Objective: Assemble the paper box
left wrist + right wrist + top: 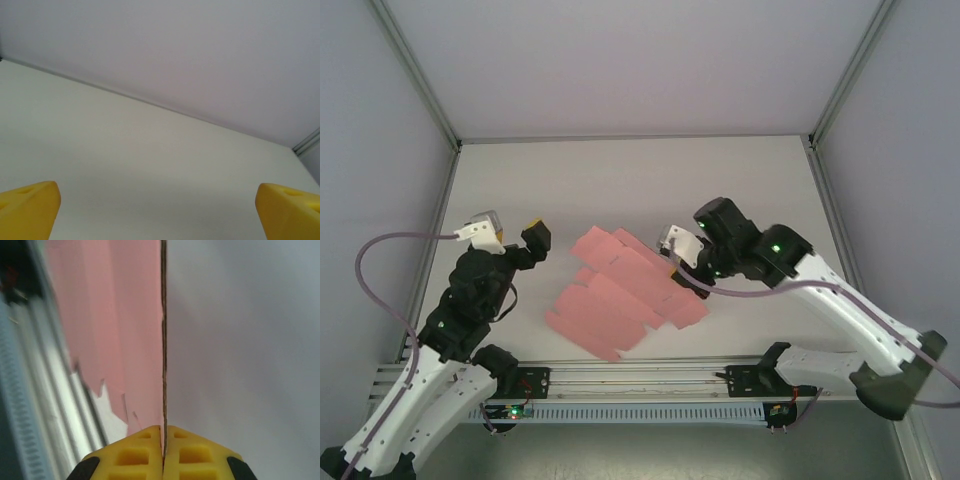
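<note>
- Held up by the right hand as an unfolded die-cut pink sheet, the paper box (620,290) is above the worktop (620,180) between the two arms, with no wall or flap raised as far as the top view shows.
- Long axis of the paper box: diagonal, running from its far-left corner to its near-right corner. The jagged flap tabs point toward the near rail.
- Right hand (670,262): at the far-right long edge of the paper box and touching it. In the wrist view its yellow fingers (135,455) are pressed together on that edge, with the card seen edge-on between them and the pink face (115,330) falling to one side.
- Left hand (512,235): just off the far-left corner of the paper box and apart from it. Its fingers (30,207) are spread wide with nothing between them but bare worktop.
- Governing relation, as a judgement: the right hand is the nearer one and already has the sheet. The paper box lies to the right of the left hand, so any fold along the long axis calls for the left hand to cross to the sheet's free left side.
</note>
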Controlling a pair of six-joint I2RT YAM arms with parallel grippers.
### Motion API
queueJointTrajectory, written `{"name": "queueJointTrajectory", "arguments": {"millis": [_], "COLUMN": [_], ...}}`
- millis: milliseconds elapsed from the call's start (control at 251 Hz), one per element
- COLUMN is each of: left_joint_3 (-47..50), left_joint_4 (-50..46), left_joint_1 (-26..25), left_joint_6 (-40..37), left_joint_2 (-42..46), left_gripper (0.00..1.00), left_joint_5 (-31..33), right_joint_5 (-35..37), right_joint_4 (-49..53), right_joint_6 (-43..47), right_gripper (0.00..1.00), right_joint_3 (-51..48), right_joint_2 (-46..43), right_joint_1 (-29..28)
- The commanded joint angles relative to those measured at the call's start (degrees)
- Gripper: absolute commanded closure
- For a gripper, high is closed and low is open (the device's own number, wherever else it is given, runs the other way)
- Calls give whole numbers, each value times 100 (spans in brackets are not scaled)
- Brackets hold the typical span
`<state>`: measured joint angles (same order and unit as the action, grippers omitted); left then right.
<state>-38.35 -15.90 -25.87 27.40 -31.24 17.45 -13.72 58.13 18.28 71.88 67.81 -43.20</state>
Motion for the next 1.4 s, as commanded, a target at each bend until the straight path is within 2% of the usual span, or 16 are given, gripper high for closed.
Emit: {"name": "queueJointTrajectory", "arguments": {"millis": [0,100,160,235,295,471,619,770,810,898,1137,1269,1393], "left_joint_3": [-290,-415,-497,-608,-742,-1446,-1649,-1660,-1663,-1635,-1621,-1537,-1533], "left_joint_4": [-94,-19,14,125,223,237,367,549,579,605,377,403,516], "left_joint_1": [-33,26,116,288,487,1081,1101,1097,1083,1076,1004,817,633], "left_joint_6": [-103,-142,-160,-300,-456,-532,-1224,-1784,-1854,-1983,-2230,-2516,-2643], "left_joint_2": [-460,-958,-1282,-1724,-2128,-3404,-4122,-4481,-4528,-4582,-4757,-4786,-4786], "left_gripper": [0,0,0,0,0,0,0,0,0,0,0,0,0], "left_joint_5": [266,236,27,-578,-1284,-2673,-3357,-4718,-4909,-5133,-5148,-5609,-5639], "right_joint_5": [1680,2325,2178,1745,1242,200,-325,-540,-535,-559,-825,-969,-1034], "right_joint_4": [315,-607,-1120,-1466,-1409,-953,-682,-357,-299,-248,-214,-184,-177], "right_joint_6": [1236,1890,2462,2964,3174,3964,4098,4098,4096,4032,3910,3797,3787], "right_gripper": [99,100,100,100,100,100,100,100,100,100,100,100,100], "right_joint_3": [81,-68,-160,-71,177,557,775,1039,1093,1202,1346,1433,1421], "right_joint_2": [820,1450,1761,2141,2390,2653,2777,2948,2995,3081,3106,3168,3211], "right_joint_1": [175,377,498,613,711,845,1070,1164,1160,1182,1276,1349,1345]}}
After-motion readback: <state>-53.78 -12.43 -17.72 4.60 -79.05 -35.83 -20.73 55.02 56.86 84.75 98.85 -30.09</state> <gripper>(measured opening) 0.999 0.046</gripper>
